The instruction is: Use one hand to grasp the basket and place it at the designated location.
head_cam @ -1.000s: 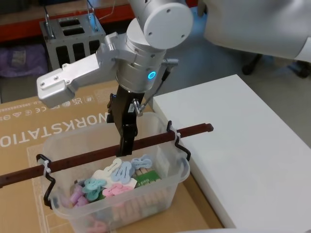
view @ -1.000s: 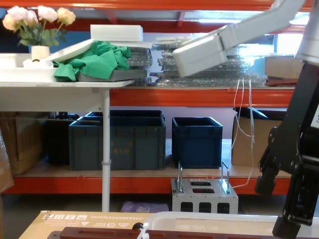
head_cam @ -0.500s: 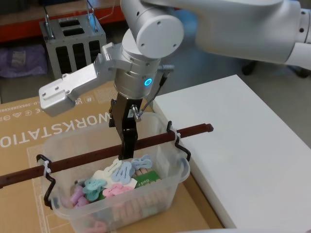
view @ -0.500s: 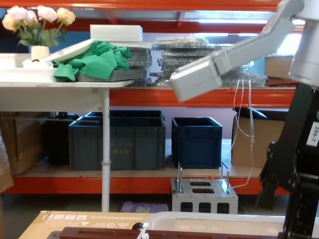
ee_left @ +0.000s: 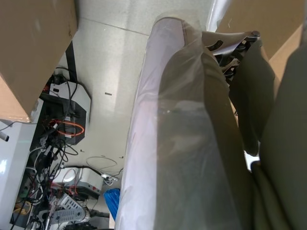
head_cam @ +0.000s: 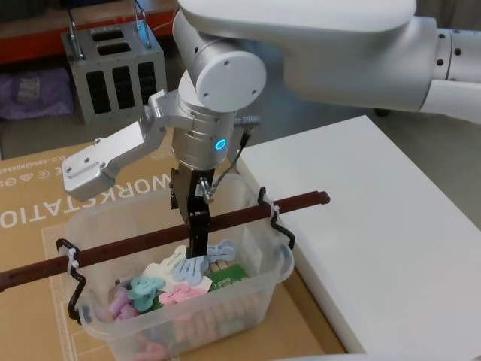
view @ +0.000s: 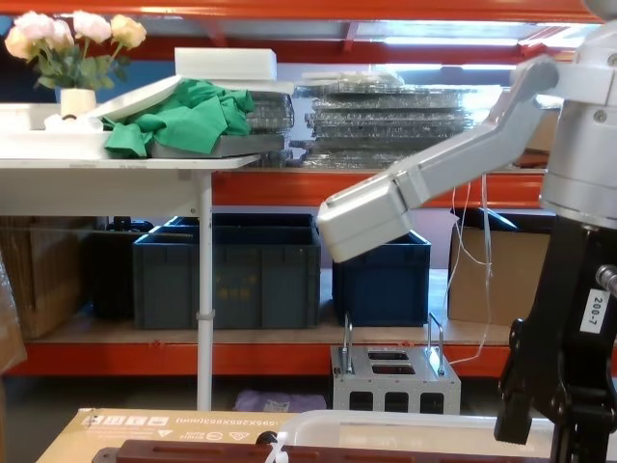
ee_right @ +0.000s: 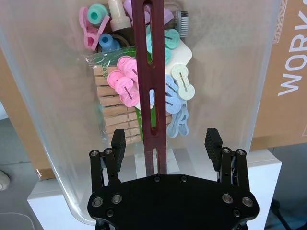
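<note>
The right gripper [ee_right: 166, 140] has dropped, jaws open and empty astride the reddish-brown bar handle [ee_right: 149, 72] of the translucent whitish plastic basket [head_cam: 249, 303]; grasp and placement remain.

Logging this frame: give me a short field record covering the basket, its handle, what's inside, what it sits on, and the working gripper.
basket: translucent tub, resting on a cardboard box
handle: reddish-brown bar across the rim, with a white zip tie near one end
contents: pastel clips, wooden pegs
right gripper: open, one finger on each side of the bar, not closed on it
nearby: white table on the robot's right
task state: basket not yet grasped
</note>
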